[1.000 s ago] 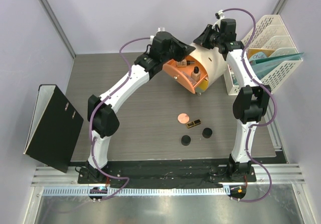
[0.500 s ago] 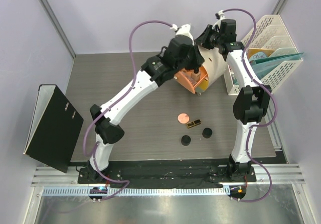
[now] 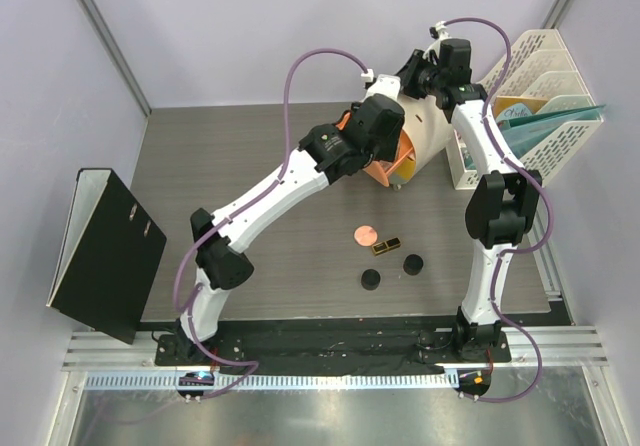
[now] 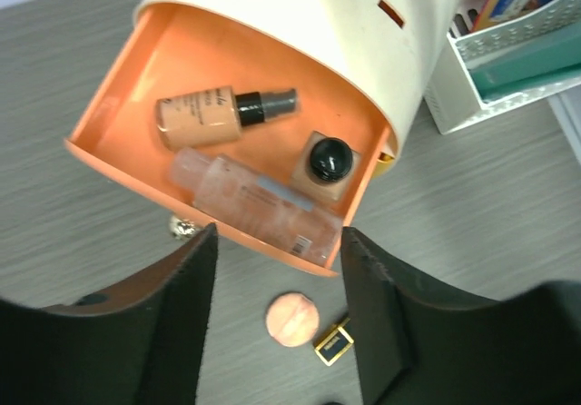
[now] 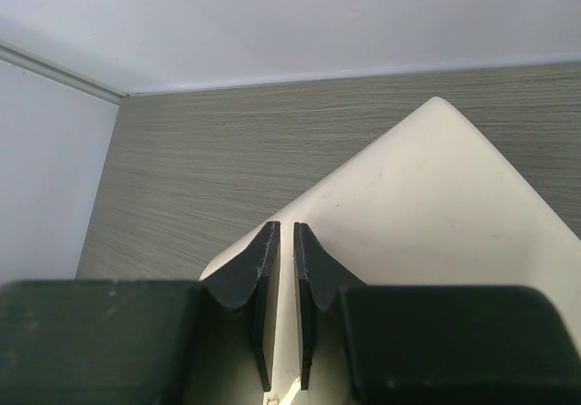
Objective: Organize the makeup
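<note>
Shift: over the past second the left arm [image 3: 270, 181] has turned and shifted a little toward the front and now hangs above the orange drawer [image 4: 118, 114].
Left pincer [image 4: 280, 242]: spread wide, holding nothing.
Right pincer [image 5: 283, 232]: nearly closed, a sliver between the fingers, at the top of the cream box [image 5: 436, 205]; whether it nips an edge cannot be told.
Drawer: beige bottle [image 4: 204, 119] and clear bottle [image 4: 254, 201] lying down, second beige bottle [image 4: 329, 162] upright by the right wall.
Table [image 3: 200, 166]: pink compact [image 3: 366, 234] just beside the lipstick [image 3: 386, 245], a black jar [image 3: 412, 263] and a second black jar [image 3: 371, 280] near them, all unmoved.
Meaning: the bottles look stowed; four small pieces probably wait their turn.
</note>
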Controlling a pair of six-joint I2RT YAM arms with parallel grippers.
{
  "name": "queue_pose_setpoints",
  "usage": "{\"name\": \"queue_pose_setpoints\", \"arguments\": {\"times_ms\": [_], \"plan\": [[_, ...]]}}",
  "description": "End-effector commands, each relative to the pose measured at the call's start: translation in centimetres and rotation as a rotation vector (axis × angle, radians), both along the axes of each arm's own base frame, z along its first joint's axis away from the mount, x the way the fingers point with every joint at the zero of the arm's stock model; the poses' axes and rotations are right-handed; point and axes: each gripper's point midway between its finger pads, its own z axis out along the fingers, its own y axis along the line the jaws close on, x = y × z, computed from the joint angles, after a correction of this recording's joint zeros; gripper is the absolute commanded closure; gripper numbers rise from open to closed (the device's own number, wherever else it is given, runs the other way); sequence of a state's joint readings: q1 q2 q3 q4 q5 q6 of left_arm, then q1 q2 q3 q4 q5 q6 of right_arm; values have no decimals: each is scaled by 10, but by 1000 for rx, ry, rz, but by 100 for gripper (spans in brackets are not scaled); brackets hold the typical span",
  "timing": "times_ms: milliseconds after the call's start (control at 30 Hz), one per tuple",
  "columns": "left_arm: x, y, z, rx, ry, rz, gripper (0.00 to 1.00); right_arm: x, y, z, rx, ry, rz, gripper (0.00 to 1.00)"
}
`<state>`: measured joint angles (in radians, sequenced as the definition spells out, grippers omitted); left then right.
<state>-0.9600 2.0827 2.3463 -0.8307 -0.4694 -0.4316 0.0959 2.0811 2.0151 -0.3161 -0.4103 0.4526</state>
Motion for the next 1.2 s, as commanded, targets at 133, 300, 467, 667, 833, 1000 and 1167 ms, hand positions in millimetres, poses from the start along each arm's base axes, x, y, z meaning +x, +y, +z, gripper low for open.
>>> {"name": "queue_pose_setpoints", "arguments": {"times_ms": [133,300,467,667,833,1000,1167], "plan": [[16,-5,10,9,-88,15,37,-28,-10,-73,-51,261,-18,82],[20,-17,10,-18,-91,-3,36,-29,-11,-74,-53,264,-16,82],[25,-21,9,-39,-104,7,33,-29,-10,-75,-56,265,-13,82],[38,-21,14,-101,-112,41,32,-29,-11,-75,-59,265,-13,82],[49,-18,10,-133,-91,53,34,-30,-10,-76,-57,271,-11,82],[62,-15,1,-183,-51,71,48,-29,-10,-74,-58,266,-12,82],[70,-9,-5,-201,-21,79,52,-30,-11,-76,-59,270,-13,82]]}}
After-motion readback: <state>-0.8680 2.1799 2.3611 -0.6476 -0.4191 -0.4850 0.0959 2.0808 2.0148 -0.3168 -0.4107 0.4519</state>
